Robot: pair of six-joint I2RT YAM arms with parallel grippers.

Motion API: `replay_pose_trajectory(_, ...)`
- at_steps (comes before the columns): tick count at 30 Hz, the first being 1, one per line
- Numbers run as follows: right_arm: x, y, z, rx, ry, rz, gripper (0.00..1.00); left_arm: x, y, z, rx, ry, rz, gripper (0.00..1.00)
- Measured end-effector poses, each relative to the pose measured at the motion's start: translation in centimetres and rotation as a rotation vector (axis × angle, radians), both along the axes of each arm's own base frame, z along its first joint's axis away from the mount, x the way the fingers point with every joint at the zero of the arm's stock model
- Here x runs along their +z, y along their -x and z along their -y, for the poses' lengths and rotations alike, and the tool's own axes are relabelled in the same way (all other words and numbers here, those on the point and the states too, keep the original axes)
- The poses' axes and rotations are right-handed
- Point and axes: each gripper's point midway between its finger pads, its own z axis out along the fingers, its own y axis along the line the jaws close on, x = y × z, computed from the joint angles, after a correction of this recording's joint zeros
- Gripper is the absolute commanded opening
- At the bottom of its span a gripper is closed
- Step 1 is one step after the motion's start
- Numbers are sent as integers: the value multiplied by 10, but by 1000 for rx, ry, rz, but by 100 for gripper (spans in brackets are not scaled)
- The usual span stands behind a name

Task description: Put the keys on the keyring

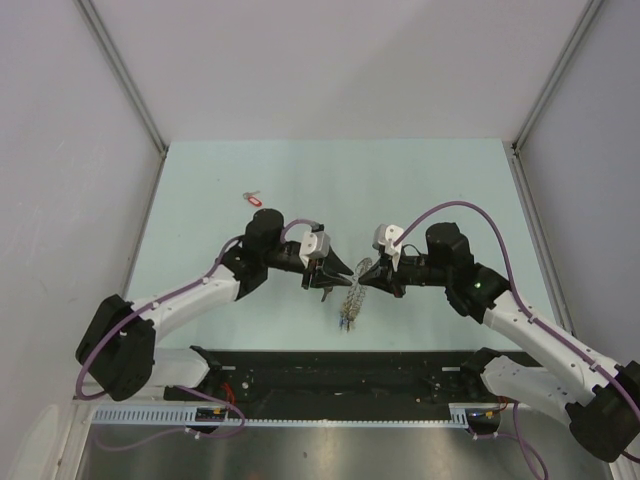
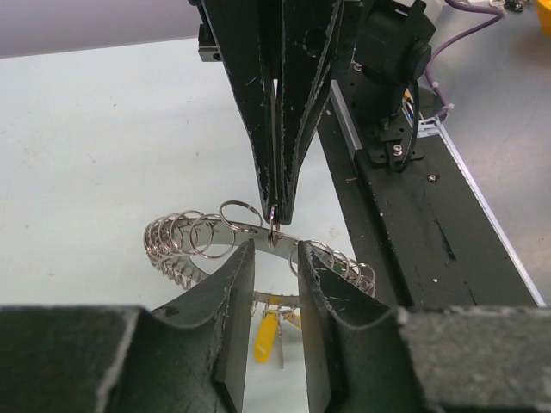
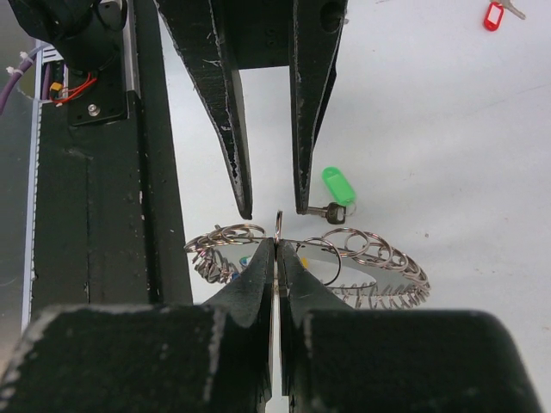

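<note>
The keyring (image 1: 352, 292) is a silvery hoop strung with many small split rings, lying between my two grippers. It also shows in the left wrist view (image 2: 194, 234) and the right wrist view (image 3: 379, 258). My right gripper (image 3: 277, 245) is shut on one small upright split ring (image 3: 278, 224) of the hoop. My left gripper (image 2: 275, 251) is open and faces it, with one fingertip on each side of that ring. A key with a green tag (image 3: 337, 185) lies on the table just beside the left gripper's fingertip (image 3: 302, 205). A yellow-tagged key (image 2: 267, 335) hangs on the hoop. A key with a red tag (image 1: 254, 199) lies far back on the left.
The pale green table (image 1: 420, 190) is walled by grey panels on three sides. A black base rail (image 1: 340, 368) runs along the near edge, close in front of the keyring. The red-tagged key also shows at the top right of the right wrist view (image 3: 493, 15).
</note>
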Motion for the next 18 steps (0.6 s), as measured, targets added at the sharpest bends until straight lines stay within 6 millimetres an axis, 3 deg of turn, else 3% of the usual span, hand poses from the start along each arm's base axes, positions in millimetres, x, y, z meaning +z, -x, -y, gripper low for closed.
replay_pose_trajectory(6,0,3,-1,20,-2,2,0,3,1,3,-16,2,-1,25)
replay_pose_trajectory(18,-1,6,-1,29,2,-7,0,-9,5,6,-47,-44,-40,20)
